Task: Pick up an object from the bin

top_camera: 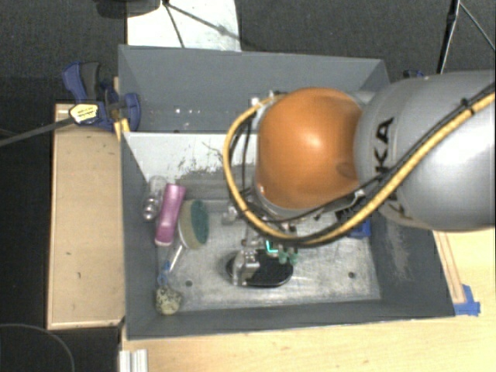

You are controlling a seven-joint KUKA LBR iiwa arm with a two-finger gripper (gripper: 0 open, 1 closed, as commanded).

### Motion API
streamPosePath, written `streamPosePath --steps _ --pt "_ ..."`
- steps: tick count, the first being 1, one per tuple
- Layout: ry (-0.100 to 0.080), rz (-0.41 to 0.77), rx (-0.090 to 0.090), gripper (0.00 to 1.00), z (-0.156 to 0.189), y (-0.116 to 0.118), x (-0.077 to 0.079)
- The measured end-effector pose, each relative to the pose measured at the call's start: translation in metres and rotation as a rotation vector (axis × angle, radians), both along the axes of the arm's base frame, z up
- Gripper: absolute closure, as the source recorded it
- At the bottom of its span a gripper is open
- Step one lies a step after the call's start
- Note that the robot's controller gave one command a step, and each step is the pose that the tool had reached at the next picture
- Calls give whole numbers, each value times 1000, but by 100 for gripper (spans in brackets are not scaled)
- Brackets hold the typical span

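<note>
Your gripper (249, 268) is low in the grey metal bin (325, 285), at the edge of a glossy black oval object (271, 276) lying just beside it on the arm's side. Whether the gripper is wide or narrow cannot be told. Centre it over that oval before closing. The pink plastic cylinder (169, 211) lies well apart, opposite.

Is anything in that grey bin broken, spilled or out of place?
Nothing looks broken or spilled. A pink plastic cylinder and a green-and-white round disc lie side by side at the left; the tool is over a flat black oval thing. The bin's back wall and floor are scuffed.
</note>
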State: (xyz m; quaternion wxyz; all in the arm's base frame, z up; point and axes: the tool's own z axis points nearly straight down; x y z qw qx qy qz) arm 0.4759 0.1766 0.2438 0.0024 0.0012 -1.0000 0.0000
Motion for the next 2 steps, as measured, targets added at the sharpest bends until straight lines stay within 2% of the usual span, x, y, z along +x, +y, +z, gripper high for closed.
streamPosePath --steps 1,2 --pt "-2 573 1 0 -163 -79 23" --pt "-5 568 3 100 -160 -77 24"
